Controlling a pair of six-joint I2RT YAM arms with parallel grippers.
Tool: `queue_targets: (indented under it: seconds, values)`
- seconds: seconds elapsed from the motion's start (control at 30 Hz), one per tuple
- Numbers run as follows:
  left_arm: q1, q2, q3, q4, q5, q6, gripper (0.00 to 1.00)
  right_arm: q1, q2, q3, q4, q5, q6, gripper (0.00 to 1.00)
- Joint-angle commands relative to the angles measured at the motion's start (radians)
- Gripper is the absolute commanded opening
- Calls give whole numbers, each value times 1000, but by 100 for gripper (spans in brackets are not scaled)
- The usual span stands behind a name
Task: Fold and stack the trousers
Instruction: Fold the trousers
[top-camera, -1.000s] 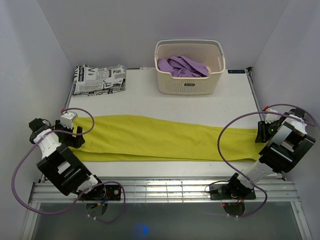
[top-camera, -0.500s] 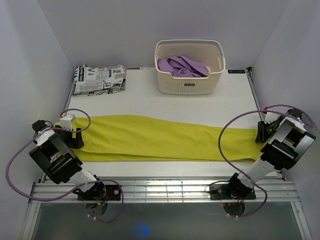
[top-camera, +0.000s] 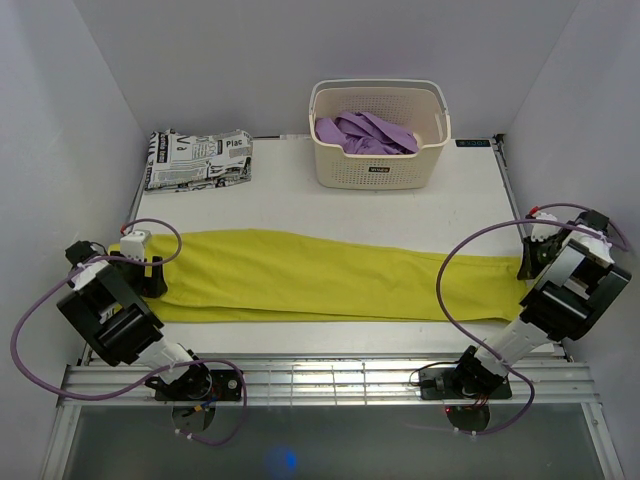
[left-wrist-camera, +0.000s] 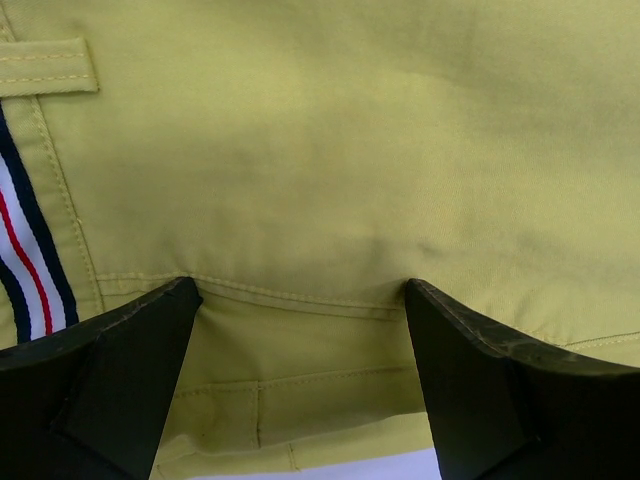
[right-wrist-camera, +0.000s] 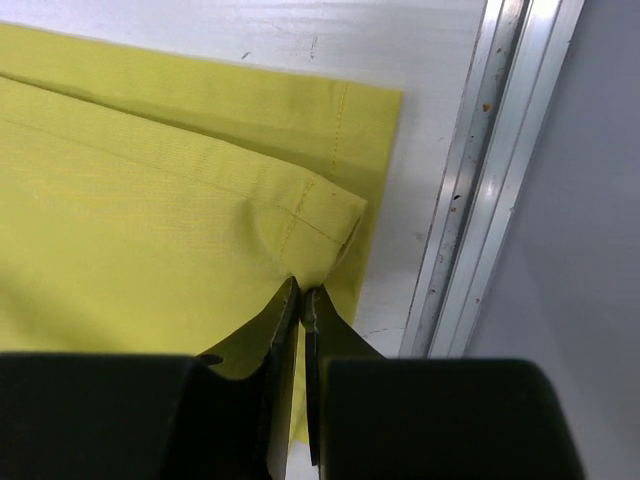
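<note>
1. We see the trousers (top-camera: 320, 275) spread flat and lengthwise across the table (top-camera: 300, 205), waistband at the left, leg hems near the right rail
2. Our left gripper (left-wrist-camera: 300, 290) sits low over the waistband, jaws spread wide apart
3. Our right gripper (right-wrist-camera: 300, 296) has its jaws pressed together, pinching the puckered hem corner

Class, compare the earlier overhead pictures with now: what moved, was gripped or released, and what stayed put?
The right gripper has closed, pinching the leg hem of the long mustard-yellow cloth trousers. The left arm swung its elbow outward to the left; the left gripper stays open over the waistband. Unmoved: the trousers, the white perforated basket holding the purple garment, the folded newspaper-print garment.
</note>
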Motion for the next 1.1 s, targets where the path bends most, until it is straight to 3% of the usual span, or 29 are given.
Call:
queue_targets:
  seconds: [0.0, 0.57, 0.8, 0.9, 0.97, 1.0, 1.07]
  values:
    - [0, 27, -22, 32, -61, 1, 96, 5, -58, 73, -14, -9, -39, 8]
    - [0, -12, -36, 9, -72, 35, 97, 86, 21, 64, 119, 88, -39, 8]
    - [1, -123, 82, -260, 130, 80, 98, 120, 54, 84, 255, 248, -71, 8]
    - [1, -141, 171, -339, 151, 83, 98, 127, 80, 133, 232, 282, -69, 8]
    - [1, -141, 208, -428, 137, 110, 98, 141, 77, 183, 197, 286, -60, 23]
    - [3, -147, 219, -445, 122, 110, 97, 147, 70, 202, 171, 264, -56, 58]
    - [6, -164, 205, -468, 63, 112, 97, 164, 16, 232, 79, 223, -30, 93]
